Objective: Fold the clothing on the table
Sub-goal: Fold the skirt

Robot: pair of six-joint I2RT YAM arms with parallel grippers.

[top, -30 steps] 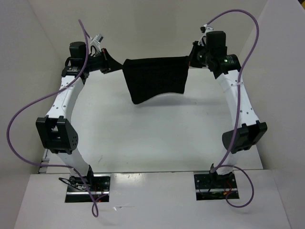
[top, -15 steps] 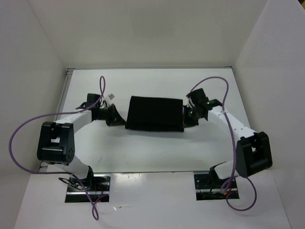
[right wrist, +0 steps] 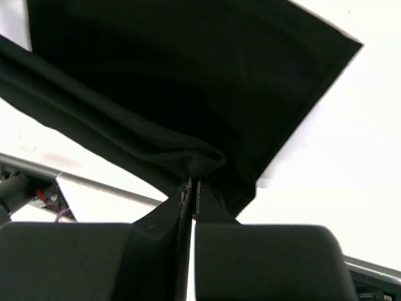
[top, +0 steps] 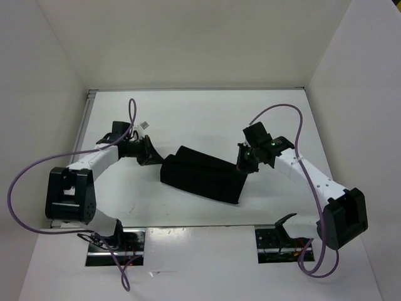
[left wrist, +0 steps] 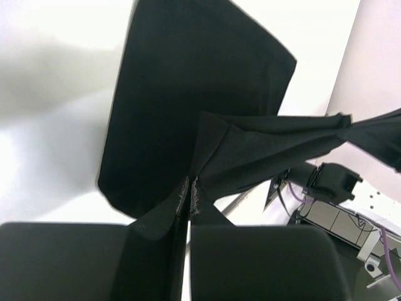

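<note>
On the worktop, my left end effector and right end effector are pinching the clothing, folding seemingly partway done.

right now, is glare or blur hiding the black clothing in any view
Top external: sharp, evenly lit, though the clothing shows as a near-flat black shape. Left wrist: table washed out white, soft grey shadow beside the fabric, near jaws blurred. Right wrist: folds faint in the dark fabric, near jaws out of focus.
</note>
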